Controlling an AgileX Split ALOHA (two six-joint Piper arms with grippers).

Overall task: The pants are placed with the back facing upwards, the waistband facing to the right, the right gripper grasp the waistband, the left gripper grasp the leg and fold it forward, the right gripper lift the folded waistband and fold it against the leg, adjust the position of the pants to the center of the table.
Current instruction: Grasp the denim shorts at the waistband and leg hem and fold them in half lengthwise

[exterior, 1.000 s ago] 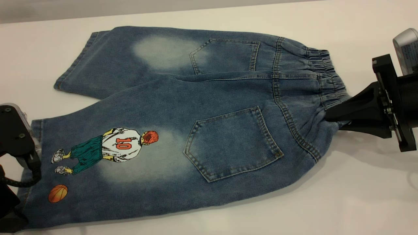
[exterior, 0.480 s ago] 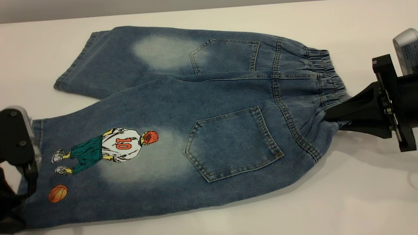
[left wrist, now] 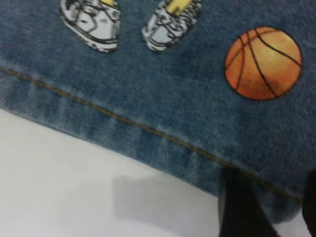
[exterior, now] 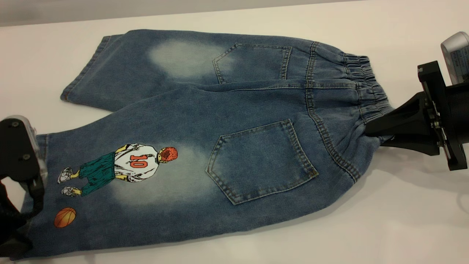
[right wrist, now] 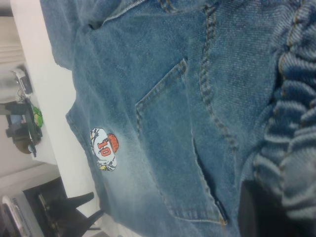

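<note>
The right gripper (exterior: 370,129) has its jaws pinching the waistband (exterior: 368,97); the left gripper's (exterior: 22,220) jaws straddle the leg (exterior: 110,183) hem, spread.

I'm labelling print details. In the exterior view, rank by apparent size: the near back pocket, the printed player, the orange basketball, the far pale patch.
1. Near back pocket
2. Far pale patch, though it lies farther from the camera, so this is unsure
3. Printed player
4. Orange basketball

I see even, bright overhead light on the table (exterior: 234,22), with soft shadows. My left wrist view looks blurred close up.
</note>
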